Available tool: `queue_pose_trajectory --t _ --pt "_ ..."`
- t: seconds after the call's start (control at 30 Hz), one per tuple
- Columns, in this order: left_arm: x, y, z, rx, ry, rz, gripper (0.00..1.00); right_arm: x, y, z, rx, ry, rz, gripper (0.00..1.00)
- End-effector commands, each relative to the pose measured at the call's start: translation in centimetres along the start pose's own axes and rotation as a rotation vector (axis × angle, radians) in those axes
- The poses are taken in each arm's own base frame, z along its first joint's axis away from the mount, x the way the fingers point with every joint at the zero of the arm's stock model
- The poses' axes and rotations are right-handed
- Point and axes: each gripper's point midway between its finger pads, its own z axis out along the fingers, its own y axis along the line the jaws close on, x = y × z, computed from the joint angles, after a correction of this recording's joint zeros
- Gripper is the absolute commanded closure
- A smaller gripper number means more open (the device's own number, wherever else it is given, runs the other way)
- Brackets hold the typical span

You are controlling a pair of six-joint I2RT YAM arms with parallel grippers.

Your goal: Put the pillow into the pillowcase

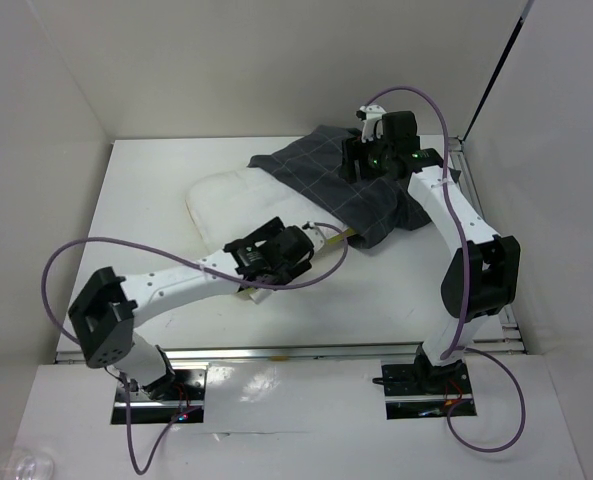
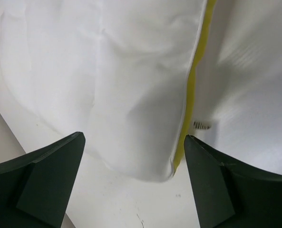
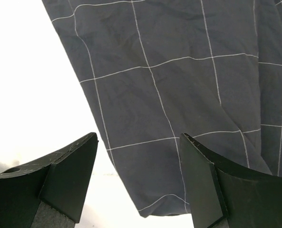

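Observation:
The white pillow (image 1: 221, 200) lies on the table, its right part under the dark checked pillowcase (image 1: 351, 195). My left gripper (image 1: 274, 258) is open above the pillow's near corner. In the left wrist view the corner (image 2: 136, 142), with its yellow band (image 2: 190, 109) and small tag (image 2: 201, 125), lies between the spread fingers (image 2: 50, 175), untouched. My right gripper (image 1: 368, 152) is open over the far part of the pillowcase. In the right wrist view the pillowcase (image 3: 179, 85) and one of its corners sit between the open jaws, not gripped.
White walls (image 1: 276, 60) enclose the white table (image 1: 156, 290) at the back and both sides. A metal rail (image 1: 306, 350) runs along the near edge. Purple cables (image 1: 76, 250) loop off both arms.

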Motion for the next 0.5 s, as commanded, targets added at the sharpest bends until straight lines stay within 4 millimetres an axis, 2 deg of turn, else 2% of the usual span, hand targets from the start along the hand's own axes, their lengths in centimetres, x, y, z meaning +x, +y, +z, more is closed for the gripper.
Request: queue_pose_trajectory --t 0.0,0.03,0.13,0.43,0.47 --pt "4.4 0.2 -2.5 0.01 0.118 -0.009 0.0 -1.5 0.5 -1.1 -0.025 -0.044 0.003 0.23" --pt "5.5 0.0 -2.5 0.013 0.134 0.002 0.0 -1.7 0.4 -0.9 -0.025 -0.045 0.003 0.23" --pt "7.3 -0.5 -2.1 0.016 0.147 0.033 0.0 -1.7 0.4 -0.8 -0.025 -0.039 0.004 0.23" --pt "10.4 -2.8 -0.1 -0.051 0.126 0.102 0.0 -1.9 0.8 -0.9 -0.025 -0.039 -0.002 0.23" --pt "11.3 -2.9 0.3 -0.06 0.137 0.122 0.0 -1.9 0.8 -0.9 -0.025 -0.038 -0.002 0.23"
